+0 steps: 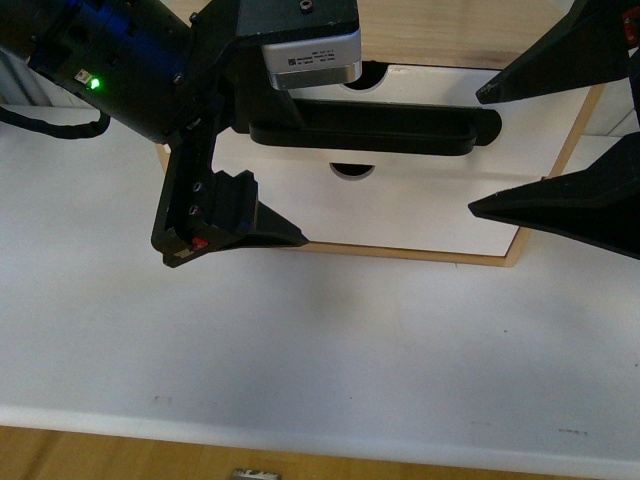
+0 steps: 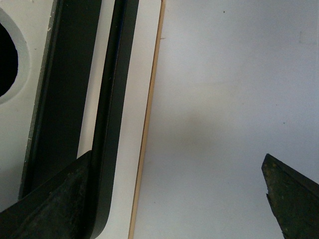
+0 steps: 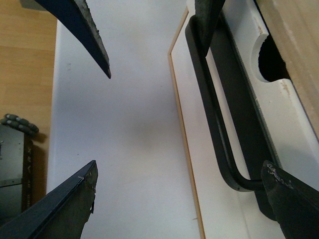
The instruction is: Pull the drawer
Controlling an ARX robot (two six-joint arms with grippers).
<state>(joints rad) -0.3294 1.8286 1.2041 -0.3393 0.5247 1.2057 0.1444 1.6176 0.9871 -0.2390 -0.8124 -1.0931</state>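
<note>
The drawer (image 1: 420, 85) is the upper white front in the wooden cabinet, with a half-round notch (image 1: 360, 78) in its top edge and a long black bar handle (image 1: 400, 128). My left gripper (image 1: 275, 185) is open at the handle's left end. In the left wrist view one finger (image 2: 65, 199) overlaps the handle (image 2: 112, 124) and the other hangs over the table. My right gripper (image 1: 478, 150) is open, its fingers standing above and below the handle's right end. In the right wrist view the handle's curved end (image 3: 239, 184) lies just inside one fingertip (image 3: 279, 189).
A plain white lower drawer (image 1: 420, 210) with its own notch sits under the handled one. The cabinet stands at the back of a white table (image 1: 320, 340), whose front edge runs along the bottom. Black equipment (image 3: 12, 169) sits beside the table.
</note>
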